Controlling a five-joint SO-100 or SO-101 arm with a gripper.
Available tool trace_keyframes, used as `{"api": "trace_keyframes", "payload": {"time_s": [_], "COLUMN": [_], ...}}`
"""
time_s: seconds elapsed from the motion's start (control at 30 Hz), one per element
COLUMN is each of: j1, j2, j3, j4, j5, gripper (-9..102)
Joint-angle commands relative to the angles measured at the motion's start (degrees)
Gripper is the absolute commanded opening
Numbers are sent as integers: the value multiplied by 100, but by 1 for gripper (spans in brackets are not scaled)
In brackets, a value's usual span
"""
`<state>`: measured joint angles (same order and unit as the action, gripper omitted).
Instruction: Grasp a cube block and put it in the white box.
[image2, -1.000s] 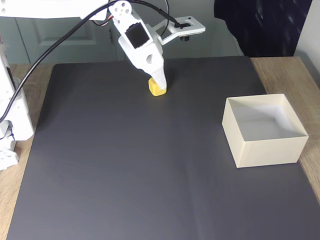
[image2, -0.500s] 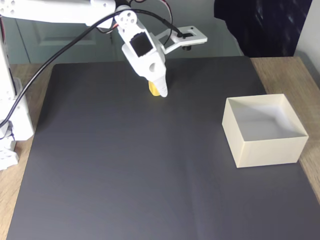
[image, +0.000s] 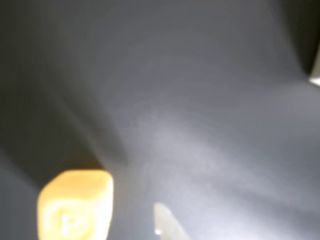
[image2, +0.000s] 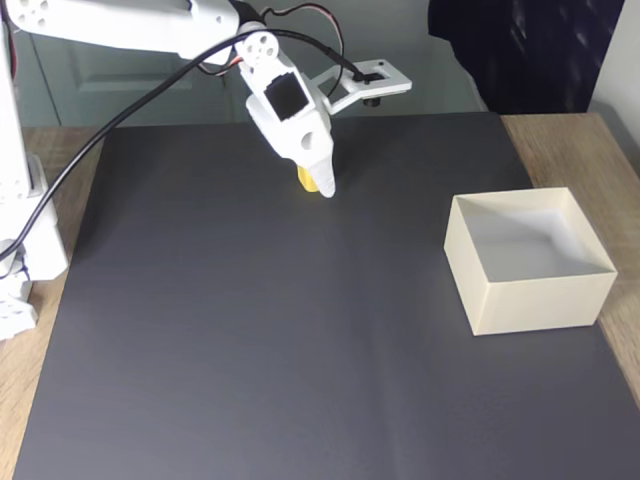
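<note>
the cube block (image2: 308, 177) is not yet held by the fingers (image2: 318, 182); it should be lifted clear, then carried steadily over the white box (image2: 540, 305) before release

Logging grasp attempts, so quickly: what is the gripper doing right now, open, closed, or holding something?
Gripper: open above the yellow cube, which sits on the dark mat.

Showing white moulded plastic throughout the arm (image2: 110, 25); carrying a black square motor face on the wrist housing (image2: 287, 97); tapering into pale pointed fingers (image2: 322, 180); wearing a round white horn with small holes; trailing a black cable (image2: 90, 140) plus thin red wires; sprouting a flat white bracket (image2: 370, 80).
</note>
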<state>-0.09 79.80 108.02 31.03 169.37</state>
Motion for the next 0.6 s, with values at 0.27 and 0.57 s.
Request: {"api": "trace_keyframes", "payload": {"time_s": [0.27, 0.57], "j1": [-185, -246], "j2": [-88, -202], "j3": [-246, -360], "j4": [-176, -211], "j5": [0, 202], "gripper": [37, 24]}}
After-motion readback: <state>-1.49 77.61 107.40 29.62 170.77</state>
